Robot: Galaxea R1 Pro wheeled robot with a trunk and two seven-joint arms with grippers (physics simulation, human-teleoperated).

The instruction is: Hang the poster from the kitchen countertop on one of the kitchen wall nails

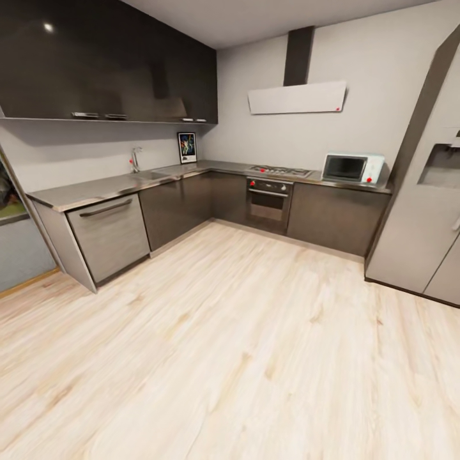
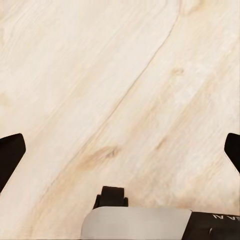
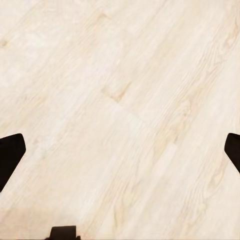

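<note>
I see the left gripper (image 2: 120, 150) and right gripper (image 3: 120, 150) both spread wide, holding nothing — just pale wood floor (image 1: 243, 358) beneath. The poster (image 1: 187, 147) stands upper left of centre on the kitchen countertop (image 1: 96, 188), against the wall.

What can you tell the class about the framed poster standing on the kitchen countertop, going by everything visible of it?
The upright rectangular poster with a thin black frame and white border shows colourful figures on dark blue; it is too small to read any lettering. It stands on its lower edge on the pale grey metal-look L-shaped countertop, near the inner corner, its back against or close to the light-grey wall. It sits just below the dark glossy upper cabinets, beyond the sink tap. Nothing else touches it.
</note>
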